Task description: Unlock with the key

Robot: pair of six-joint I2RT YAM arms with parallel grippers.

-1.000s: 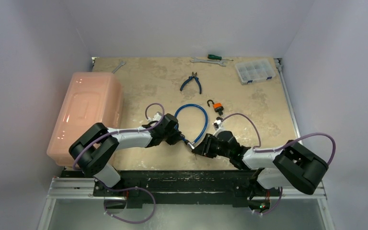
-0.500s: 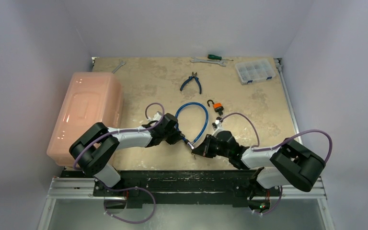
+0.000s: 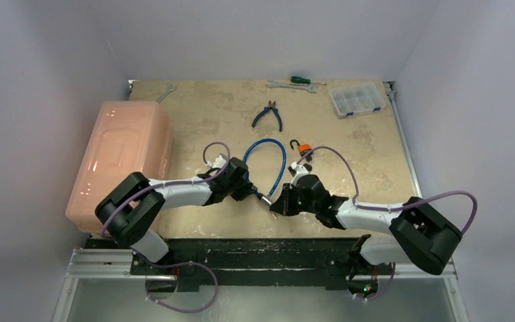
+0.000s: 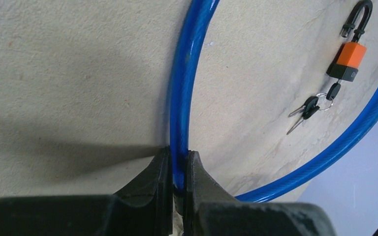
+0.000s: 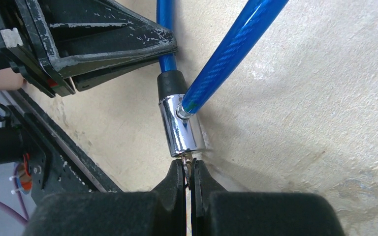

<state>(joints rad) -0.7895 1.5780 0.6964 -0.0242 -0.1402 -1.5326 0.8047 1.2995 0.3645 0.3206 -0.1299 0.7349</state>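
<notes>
Key (image 5: 187,159): thin metal blade, only a sliver of it showing between the right fingertips; its tip meets the near end of the shiny chrome lock cylinder (image 5: 181,125), and how deep it sits cannot be told.
Right gripper (image 5: 187,166): jaws pressed almost together, pinching the key.
Left gripper (image 4: 178,158): jaws narrow, clamped on the blue plastic-coated cable (image 4: 182,88) just beside the black rubber collar (image 5: 170,84).
Lock cylinder: lies low over the worn beige tabletop (image 3: 201,114), between the two grippers and near the front edge; one cable end enters through the collar, the other plugs into its side.
Cable loop: runs from the cylinder toward the middle of the table and back.
Orange padlock (image 4: 350,58): black shackle; lies flat just outside the loop on its right, with a ring of small black-headed keys (image 4: 305,109) at its base.
Pink translucent plastic box (image 3: 124,151): at the left edge of the table.
Blue-handled pliers (image 3: 268,115): beyond the loop, close to it.
Clear compartment case (image 3: 357,99): far right corner.
Steel spanner (image 3: 288,85) and green-handled screwdriver (image 3: 300,79): side by side at the far edge.
</notes>
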